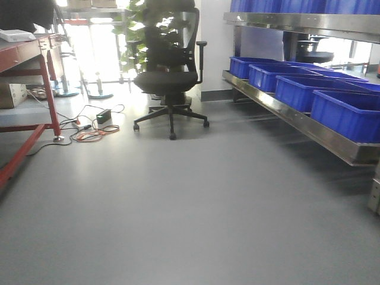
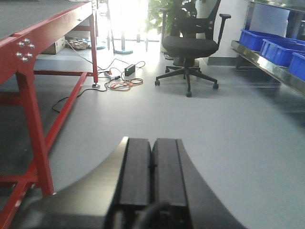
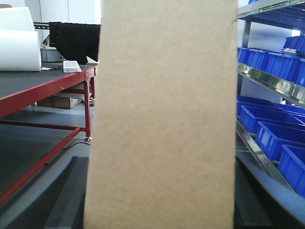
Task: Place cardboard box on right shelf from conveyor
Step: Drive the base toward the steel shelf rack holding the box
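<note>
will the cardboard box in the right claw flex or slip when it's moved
Probably stiff: the cardboard box stands upright in the right claw with straight, unbowed edges. Likely light for its size, being plain cardboard. Its matte face should grip decently, though a tall slab could pivot.

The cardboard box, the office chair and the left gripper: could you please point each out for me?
cardboard box (image 3: 162,114): right wrist view, middle of its tan face.
office chair (image 1: 165,80): front view, on its seat.
left gripper (image 2: 152,143): left wrist view, between its shut fingertips.
</note>
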Controlling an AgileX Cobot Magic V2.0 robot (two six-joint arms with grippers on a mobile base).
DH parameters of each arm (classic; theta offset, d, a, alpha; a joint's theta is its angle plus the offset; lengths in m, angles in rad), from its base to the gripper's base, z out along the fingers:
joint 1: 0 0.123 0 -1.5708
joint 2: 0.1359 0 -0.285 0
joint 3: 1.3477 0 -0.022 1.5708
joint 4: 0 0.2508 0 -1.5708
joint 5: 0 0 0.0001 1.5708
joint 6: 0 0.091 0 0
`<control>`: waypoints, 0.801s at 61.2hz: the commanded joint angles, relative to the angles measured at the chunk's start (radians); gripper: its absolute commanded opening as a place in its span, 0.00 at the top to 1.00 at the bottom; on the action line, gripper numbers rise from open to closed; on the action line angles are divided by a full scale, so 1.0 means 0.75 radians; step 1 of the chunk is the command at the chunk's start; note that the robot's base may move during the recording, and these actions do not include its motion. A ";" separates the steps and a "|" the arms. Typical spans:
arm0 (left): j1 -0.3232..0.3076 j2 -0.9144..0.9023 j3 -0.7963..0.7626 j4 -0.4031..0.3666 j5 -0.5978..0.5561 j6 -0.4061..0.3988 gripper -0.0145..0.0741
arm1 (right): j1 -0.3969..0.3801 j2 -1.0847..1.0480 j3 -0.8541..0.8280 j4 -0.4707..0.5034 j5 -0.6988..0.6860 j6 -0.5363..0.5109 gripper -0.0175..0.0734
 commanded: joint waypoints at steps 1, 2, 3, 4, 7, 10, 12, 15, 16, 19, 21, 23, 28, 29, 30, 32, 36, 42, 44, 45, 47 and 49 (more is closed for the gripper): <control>-0.006 -0.021 0.012 -0.008 -0.114 0.000 0.97 | -0.010 0.022 -0.041 -0.025 -0.141 -0.007 0.50; -0.006 -0.021 0.012 -0.008 -0.114 0.000 0.97 | -0.010 0.022 -0.041 -0.025 -0.141 -0.007 0.50; -0.006 -0.021 0.012 -0.008 -0.114 0.000 0.97 | -0.010 0.022 -0.041 -0.025 -0.141 -0.007 0.50; -0.006 -0.021 0.012 -0.008 -0.114 0.000 0.97 | -0.010 0.022 -0.041 -0.025 -0.141 -0.007 0.50; -0.006 -0.021 0.012 -0.008 -0.114 0.000 0.97 | -0.010 0.022 -0.041 -0.025 -0.141 -0.007 0.50; -0.006 -0.021 0.012 -0.008 -0.114 0.000 0.97 | -0.010 0.022 -0.041 -0.025 -0.141 -0.007 0.50; -0.006 -0.021 0.012 -0.008 -0.114 0.000 0.97 | -0.010 0.022 -0.041 -0.025 -0.141 -0.007 0.50; -0.006 -0.021 0.012 -0.008 -0.114 0.000 0.97 | -0.010 0.022 -0.041 -0.025 -0.141 -0.007 0.50; -0.006 -0.021 0.012 -0.008 -0.114 0.000 0.97 | -0.010 0.022 -0.041 -0.025 -0.141 -0.007 0.50; -0.006 -0.021 0.012 -0.008 -0.114 0.000 0.97 | -0.010 0.022 -0.041 -0.025 -0.141 -0.007 0.50; -0.006 -0.021 0.012 -0.008 -0.114 0.000 0.97 | -0.010 0.022 -0.041 -0.025 -0.141 -0.007 0.50; -0.006 -0.021 0.012 -0.008 -0.114 0.000 0.97 | -0.010 0.022 -0.041 -0.025 -0.141 -0.007 0.50; -0.006 -0.021 0.012 -0.008 -0.114 0.000 0.97 | -0.010 0.022 -0.041 -0.025 -0.141 -0.007 0.50; -0.006 -0.021 0.012 -0.008 -0.114 0.000 0.97 | -0.010 0.022 -0.041 -0.025 -0.141 -0.007 0.50; -0.006 -0.021 0.012 -0.008 -0.114 0.000 0.97 | -0.010 0.022 -0.041 -0.025 -0.141 -0.007 0.50; -0.006 -0.021 0.012 -0.008 -0.114 0.000 0.97 | -0.010 0.022 -0.041 -0.025 -0.141 -0.007 0.50; -0.006 -0.021 0.012 -0.008 -0.114 0.000 0.97 | -0.010 0.022 -0.041 -0.025 -0.141 -0.007 0.50; -0.006 -0.021 0.012 -0.008 -0.114 0.000 0.97 | -0.010 0.022 -0.041 -0.025 -0.141 -0.007 0.50; -0.006 -0.021 0.012 -0.008 -0.114 0.000 0.97 | -0.010 0.022 -0.041 -0.025 -0.141 -0.007 0.50; -0.006 -0.021 0.012 -0.008 -0.114 0.000 0.97 | -0.010 0.022 -0.041 -0.025 -0.141 -0.007 0.50; -0.006 -0.021 0.012 -0.008 -0.114 0.000 0.97 | -0.010 0.022 -0.041 -0.025 -0.141 -0.007 0.50; -0.006 -0.021 0.012 -0.008 -0.114 0.000 0.97 | -0.010 0.022 -0.041 -0.025 -0.141 -0.007 0.50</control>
